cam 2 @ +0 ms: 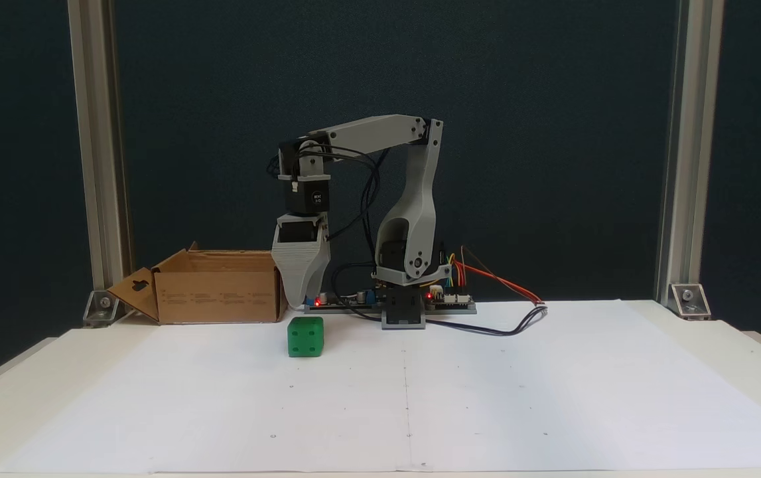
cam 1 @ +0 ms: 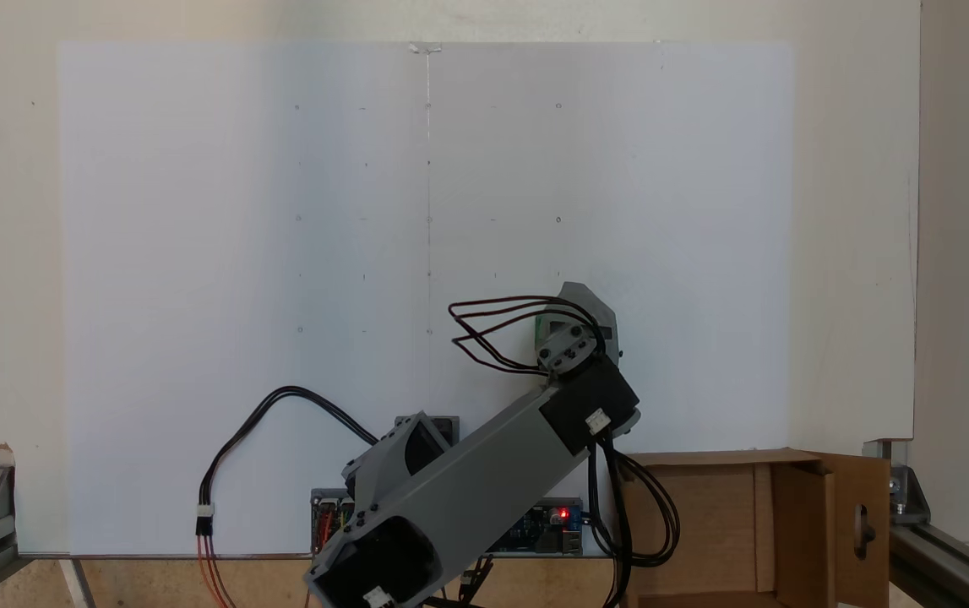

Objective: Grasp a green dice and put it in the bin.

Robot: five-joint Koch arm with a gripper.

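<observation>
Here, the green dice (cam 2: 305, 336) is seen resting on the white paper (cam 2: 486, 398) directly beneath the down-pointing gripper (cam 2: 300, 302), apart from it, whose opening cannot be told, the bin (cam 2: 217, 295) standing beside.

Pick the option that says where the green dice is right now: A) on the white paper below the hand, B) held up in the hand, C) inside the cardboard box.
A: the green dice sits on the white paper, with the hand above it.
</observation>
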